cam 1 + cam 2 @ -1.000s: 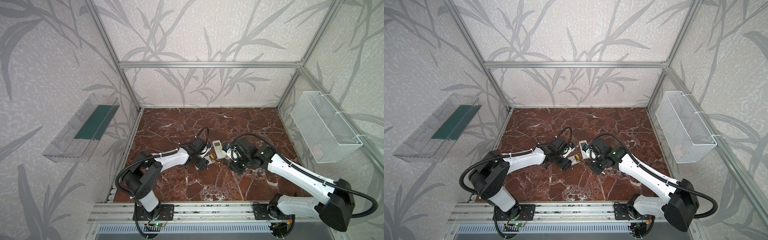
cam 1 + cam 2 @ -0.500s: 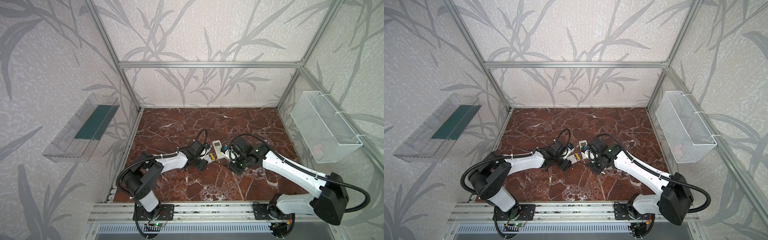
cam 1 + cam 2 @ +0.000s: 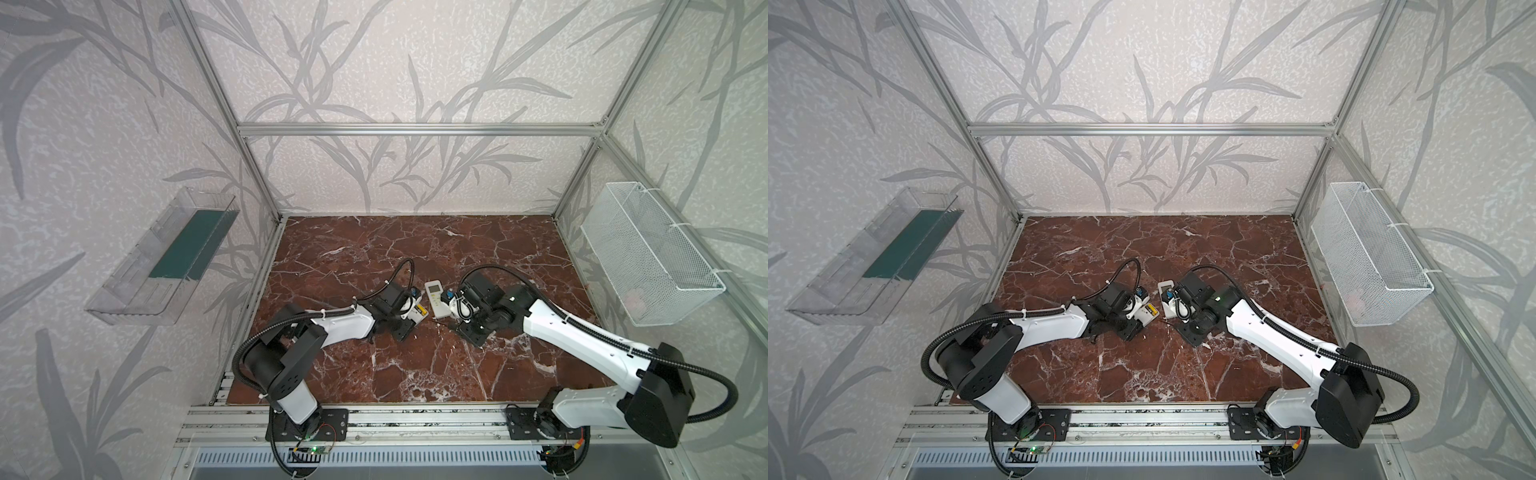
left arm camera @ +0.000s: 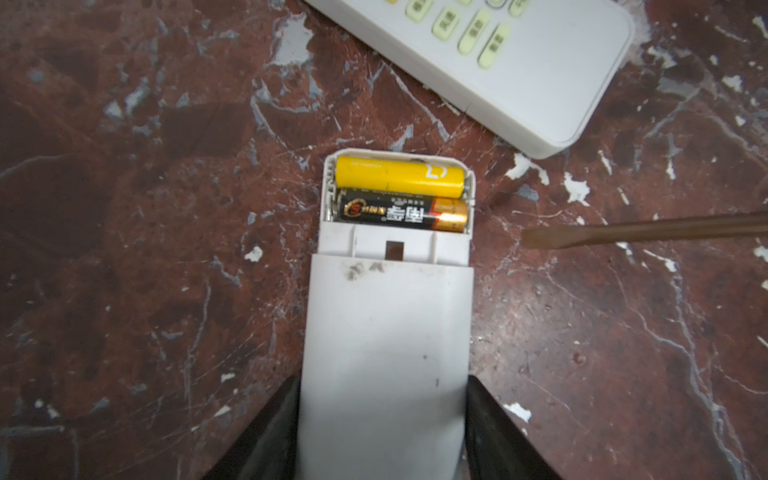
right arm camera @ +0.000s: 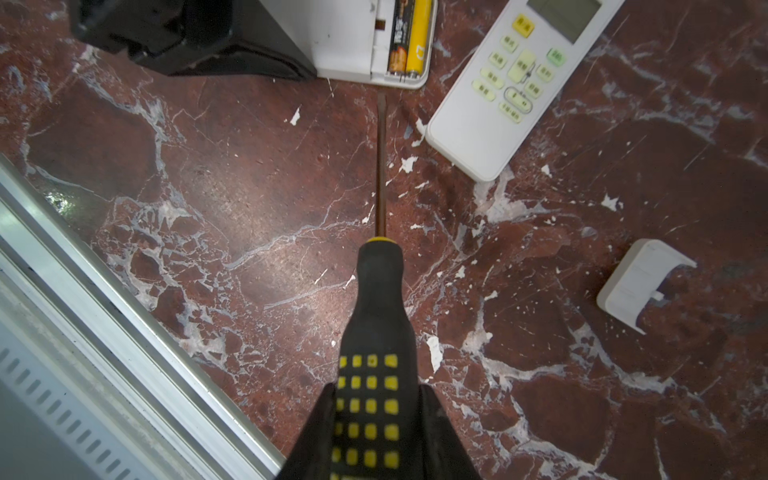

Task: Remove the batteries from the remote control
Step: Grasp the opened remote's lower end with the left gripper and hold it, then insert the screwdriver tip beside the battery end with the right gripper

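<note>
Open remote (image 4: 386, 332), two batteries (image 4: 399, 176) inside.
Left jaws clamp the remote on the surface (image 4: 145, 249); right jaws grip a screwdriver (image 5: 376, 353), tip near the batteries.

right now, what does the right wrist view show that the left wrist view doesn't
Only right wrist: the screwdriver handle in the right gripper, a loose white cover. Both: the left gripper at the open remote, yellow battery, black battery, second remote, screwdriver blade.
</note>
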Tool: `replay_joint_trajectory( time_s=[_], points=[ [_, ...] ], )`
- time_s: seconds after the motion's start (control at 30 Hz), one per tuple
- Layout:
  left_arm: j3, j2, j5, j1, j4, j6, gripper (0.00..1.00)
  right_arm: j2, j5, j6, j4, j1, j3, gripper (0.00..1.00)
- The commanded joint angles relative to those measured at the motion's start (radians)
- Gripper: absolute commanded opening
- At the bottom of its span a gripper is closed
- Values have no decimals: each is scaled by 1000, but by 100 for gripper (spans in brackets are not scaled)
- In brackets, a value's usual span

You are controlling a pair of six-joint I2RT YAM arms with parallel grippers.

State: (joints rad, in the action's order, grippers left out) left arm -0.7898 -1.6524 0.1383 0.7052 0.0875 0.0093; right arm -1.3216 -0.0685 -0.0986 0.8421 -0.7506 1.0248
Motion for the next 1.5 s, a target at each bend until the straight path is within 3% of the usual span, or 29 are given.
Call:
replay_joint_trajectory(
  time_s=[0.0,0.2,0.67,1.47],
  points=[
    [35,-19,34,2,49,8,59,34,17,-34,-65,1,-16,0],
    [40,-22,54,5,41,18,56,53,43,-68,-136,2,-64,0],
    [91,18,53,6,13,-5,56,45,51,-125,-58,-3,-45,0],
    [90,11,62,10,14,0,55,14,75,-104,-107,-3,-35,0]
  ],
)
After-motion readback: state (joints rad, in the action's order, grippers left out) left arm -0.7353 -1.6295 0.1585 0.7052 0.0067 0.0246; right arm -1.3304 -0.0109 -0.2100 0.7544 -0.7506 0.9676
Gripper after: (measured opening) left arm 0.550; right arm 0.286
